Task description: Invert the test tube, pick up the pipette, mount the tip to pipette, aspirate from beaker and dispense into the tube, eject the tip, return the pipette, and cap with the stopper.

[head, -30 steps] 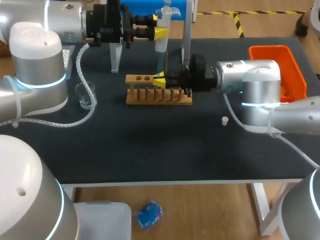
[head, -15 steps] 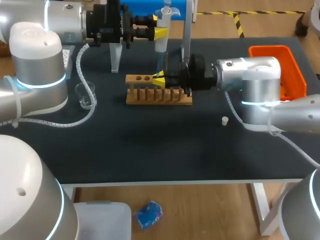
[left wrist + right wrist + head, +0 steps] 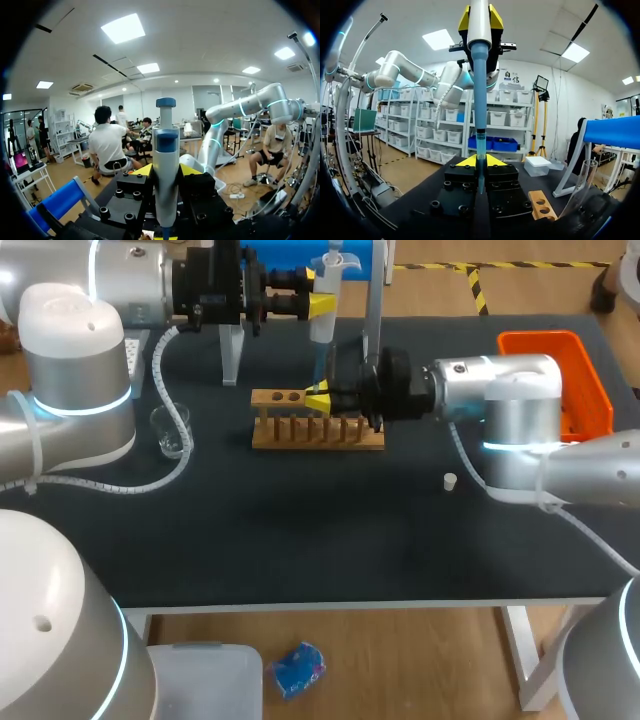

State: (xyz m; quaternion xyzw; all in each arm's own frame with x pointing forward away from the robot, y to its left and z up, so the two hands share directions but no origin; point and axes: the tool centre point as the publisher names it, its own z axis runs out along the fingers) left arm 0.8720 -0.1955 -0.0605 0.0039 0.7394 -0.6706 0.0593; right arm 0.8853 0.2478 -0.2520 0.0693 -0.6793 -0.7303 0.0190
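My left gripper [image 3: 321,306] is shut on the white pipette [image 3: 323,315], held upright at the back of the table. Its blue lower end points down into the clear pipette tip [image 3: 480,148]. My right gripper [image 3: 319,400] is shut on that tip, upright just above the wooden rack [image 3: 317,428]. In the right wrist view the pipette's end enters the tip between the yellow fingers of my right gripper [image 3: 479,161], with my left gripper [image 3: 479,19] overhead. In the left wrist view the pipette [image 3: 166,165] stands between the fingers of my left gripper [image 3: 166,172]. The glass beaker [image 3: 172,430] stands at the left. The white stopper [image 3: 450,480] lies at the right.
An orange bin [image 3: 585,375] sits at the right edge of the table. The pipette stand [image 3: 231,352], with clear legs and a blue top bar, rises behind the rack. A tip box [image 3: 135,348] shows at the far left behind my left arm.
My right arm has held still with the tip. The left arm and the pipette have not moved.
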